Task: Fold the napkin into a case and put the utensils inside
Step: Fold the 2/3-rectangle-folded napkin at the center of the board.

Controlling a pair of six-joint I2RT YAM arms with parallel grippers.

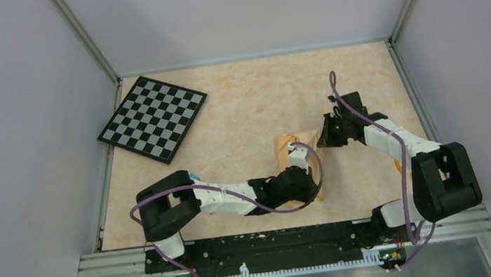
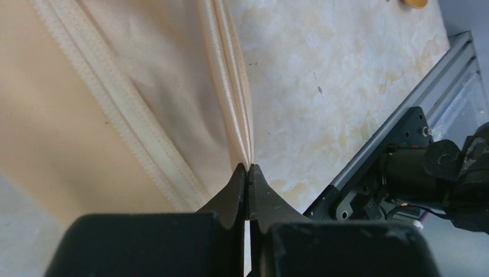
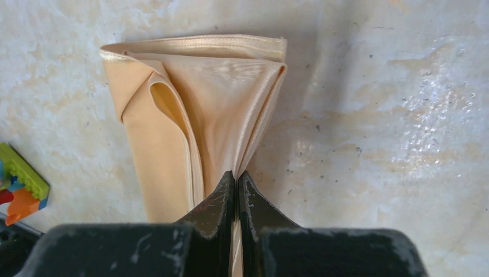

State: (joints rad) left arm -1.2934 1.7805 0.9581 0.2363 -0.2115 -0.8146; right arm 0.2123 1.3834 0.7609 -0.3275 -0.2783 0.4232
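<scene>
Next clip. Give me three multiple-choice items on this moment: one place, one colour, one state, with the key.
1. Where on the table is the checkerboard? A far left corner; B far right corner; C near right corner.
2. What colour is the napkin? A blue; B peach-orange; C green.
3. How is the right gripper? A wide open; B shut on the napkin; C shut on nothing.
Key: 1 A, top view shows it far left; 2 B, wrist views show peach-orange fabric; 3 B, jaws meet on a napkin fold.
</scene>
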